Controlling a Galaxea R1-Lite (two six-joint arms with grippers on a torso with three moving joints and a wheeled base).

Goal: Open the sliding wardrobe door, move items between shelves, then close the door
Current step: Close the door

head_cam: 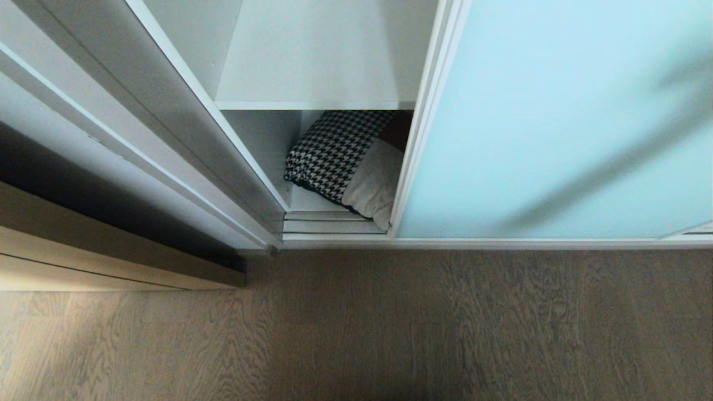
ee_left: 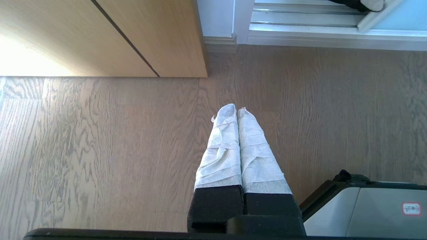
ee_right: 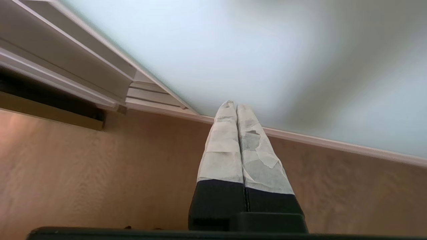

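A tall frosted pale blue-green glass sliding wardrobe door (head_cam: 557,122) in a thin silver-white frame stands partly open, leaving a gap at its left edge through which a square cushion (head_cam: 348,161), part black-and-white houndstooth and part cream, lies on the lower white shelf (head_cam: 303,199) beneath an upper white shelf (head_cam: 312,67). The right gripper (ee_right: 236,106), fingers pressed together and empty, points at the foot of the glass panel above the grey-brown wood-grain floor (head_cam: 390,328). The left gripper (ee_left: 236,110), likewise closed and empty, hangs over the floor near a light wooden cabinet (ee_left: 133,36).
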